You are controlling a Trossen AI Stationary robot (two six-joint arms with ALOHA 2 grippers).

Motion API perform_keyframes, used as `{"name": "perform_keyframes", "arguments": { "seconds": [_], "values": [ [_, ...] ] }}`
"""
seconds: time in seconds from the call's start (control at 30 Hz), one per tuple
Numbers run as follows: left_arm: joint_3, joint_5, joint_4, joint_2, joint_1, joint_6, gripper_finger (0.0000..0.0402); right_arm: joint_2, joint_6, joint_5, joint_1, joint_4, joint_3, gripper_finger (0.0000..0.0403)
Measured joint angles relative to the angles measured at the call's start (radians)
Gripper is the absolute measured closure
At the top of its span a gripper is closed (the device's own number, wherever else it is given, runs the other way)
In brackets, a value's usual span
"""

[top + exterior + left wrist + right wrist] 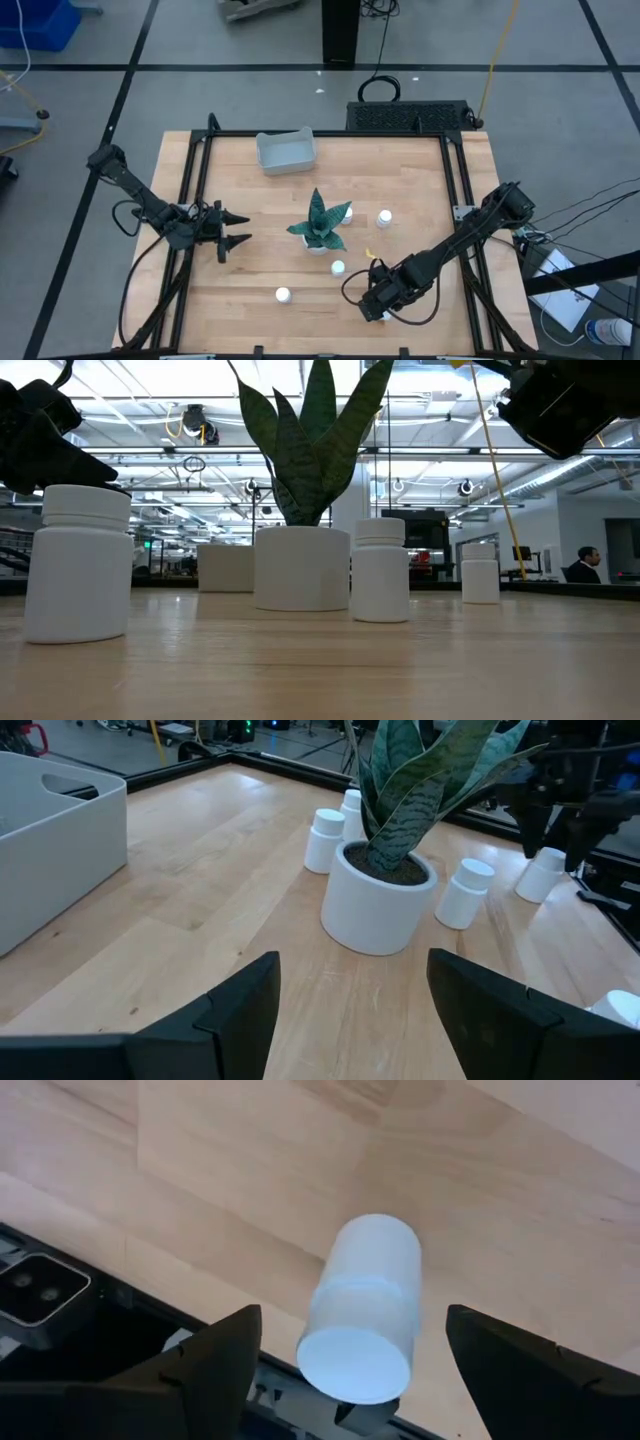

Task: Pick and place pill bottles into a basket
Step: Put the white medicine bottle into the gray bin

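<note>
Five bottles show in all, none yet in the basket [286, 152], which sits at the counter's [250, 215] far edge, left of middle. The left gripper [236, 228] waits, fingers spread and empty, near the left edge, pointing toward the plant [321, 222] at the middle. One bottle [283, 295] stands near the front edge, another [338, 267] just in front of the plant's pot, two more [384, 217] to the right of the plant. The right gripper [350, 1350] hangs at the front edge, right of middle, its fingers spread wide to either side of the fifth bottle [362, 1312], which stands upright directly below it, cap up, long axis in line with the gripper's approach. The right arm is plainly the nearer one for this bottle. No label or writing can be read on any bottle.
</note>
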Motion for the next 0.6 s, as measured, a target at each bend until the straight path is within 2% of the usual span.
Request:
{"name": "perform_keyframes", "arguments": {
  "seconds": [0.6],
  "values": [
    [0.000, 0.000, 0.000, 0.000, 0.000, 0.000, 0.0144, -0.001, 0.002, -0.029, 0.008, 0.021, 0.000, 0.0177]
  ]
}}
